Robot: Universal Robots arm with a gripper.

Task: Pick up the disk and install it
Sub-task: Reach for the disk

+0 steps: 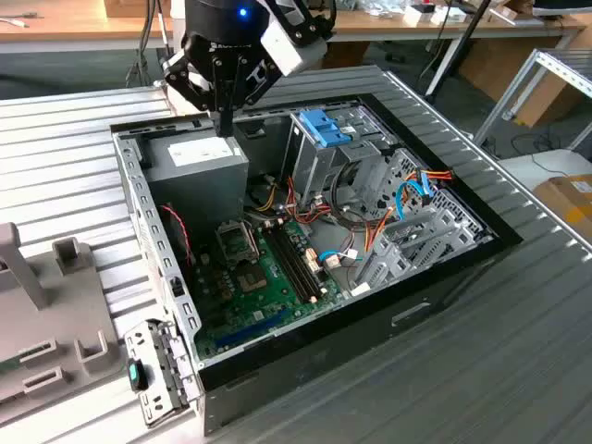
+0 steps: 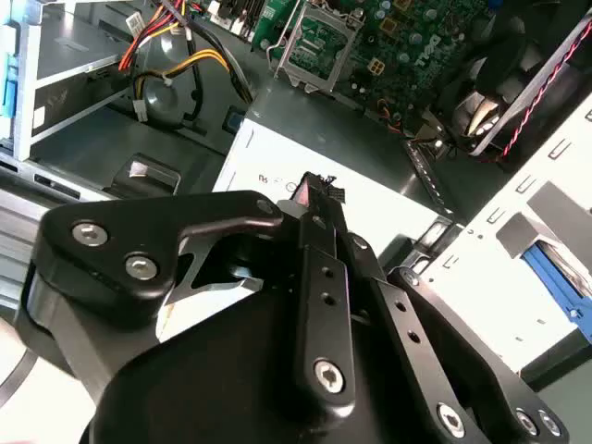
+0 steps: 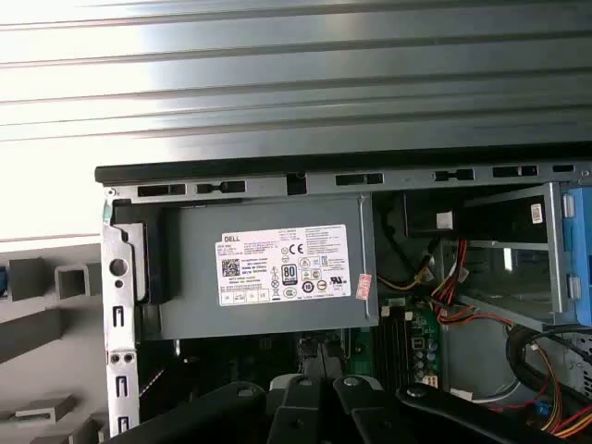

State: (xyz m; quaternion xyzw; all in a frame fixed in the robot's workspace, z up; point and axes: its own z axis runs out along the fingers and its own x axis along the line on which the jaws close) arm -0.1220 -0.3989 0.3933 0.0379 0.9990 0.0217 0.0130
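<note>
Pincer (image 1: 225, 118) fingers are together with nothing between them. It hangs, pointing down, over the grey power supply (image 1: 199, 162) in the corner of the open computer case (image 1: 139, 190) at the exterior view's left. The case lies on its side on the ribbed metal worktop (image 1: 74, 129). In the second wrist view the closed tips (image 2: 314, 190) (image 3: 319, 393) stand above the supply's labelled face (image 3: 268, 268), close to it. Whether they touch it I cannot tell.

Further right, the green motherboard (image 1: 264, 277) fills the case floor, with bundles of red, yellow and black wires beside it.

Right again, against the case's far wall, stands the metal drive cage (image 1: 319, 166). The disk (image 1: 326, 128) sits at its top – its bright blue bracket is plain to see, and it is well apart from the pincer. Thin blue cables (image 1: 412, 190) loop beyond it, toward the exterior view's right.

Judging by this, the disk is in the cage and not in the pincer's hold. The work therefore stands either at the very start of the pick or with the disk already placed. Whether it is pushed fully home cannot be told.

Any further handling of the disk calls for the pincer to cross from the supply to the cage – clear of the cage wall and loose wires. For a grasp, the fingers must part to span the bracket.
</note>
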